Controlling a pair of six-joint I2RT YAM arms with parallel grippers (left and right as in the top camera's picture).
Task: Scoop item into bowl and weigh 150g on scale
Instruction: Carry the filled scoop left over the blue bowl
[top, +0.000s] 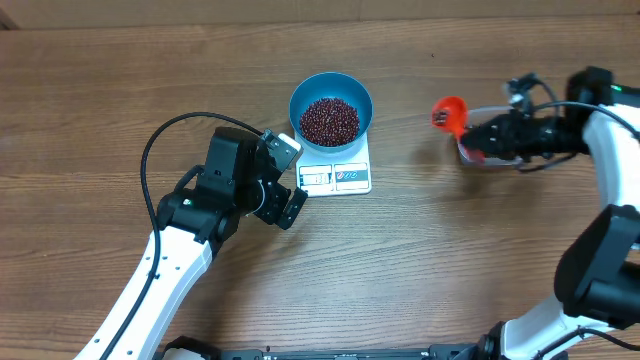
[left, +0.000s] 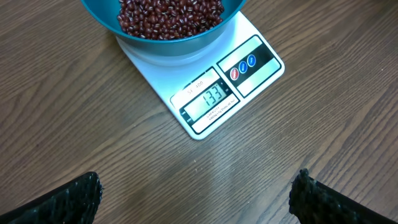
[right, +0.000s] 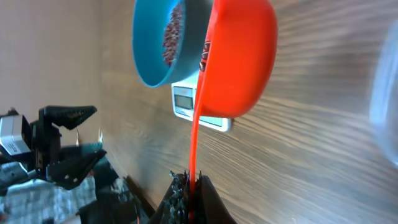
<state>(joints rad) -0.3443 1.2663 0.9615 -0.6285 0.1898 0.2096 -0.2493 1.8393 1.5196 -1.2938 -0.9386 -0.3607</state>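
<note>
Gripping the scoop (top: 449, 112), the closed right fingers (right: 211, 202) sit well right of the bowl (top: 331, 110); open left fingers (left: 62, 202) stand nearer.

Bowl (left: 174, 46) cut by top edge; clear tub (right: 384, 93) blurred, cropped at right edge.

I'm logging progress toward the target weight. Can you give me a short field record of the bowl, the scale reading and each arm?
bowl: blue bowl on the scale, holding red-brown beans
display: reads 133
left gripper: jaws open, empty, over the table beside the scale
right gripper: jaws shut on the orange scoop handle, away from the bowl
</note>
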